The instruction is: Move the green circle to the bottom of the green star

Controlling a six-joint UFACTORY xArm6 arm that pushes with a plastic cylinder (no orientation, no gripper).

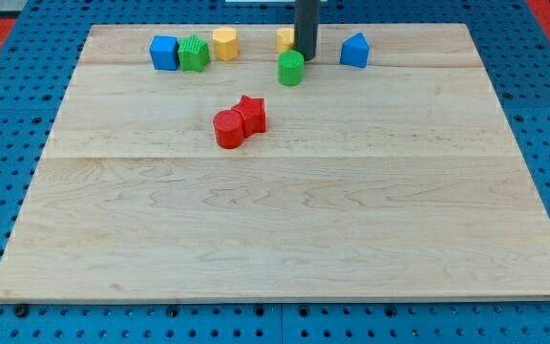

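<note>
Green circle [291, 68] sits just beside my tip [306, 59], toward the view's bottom-left; green star [194, 53] lies well left. No gripper, only a bare rod.

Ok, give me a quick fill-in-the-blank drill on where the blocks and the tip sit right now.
1. The green circle lies toward the view's ____ of my tip.
2. The green star touches the ____ cube on its left.
3. The red circle touches the red ____.
4. The block half hidden behind the rod is ____.

Missing words: bottom-left; blue; star; yellow
</note>
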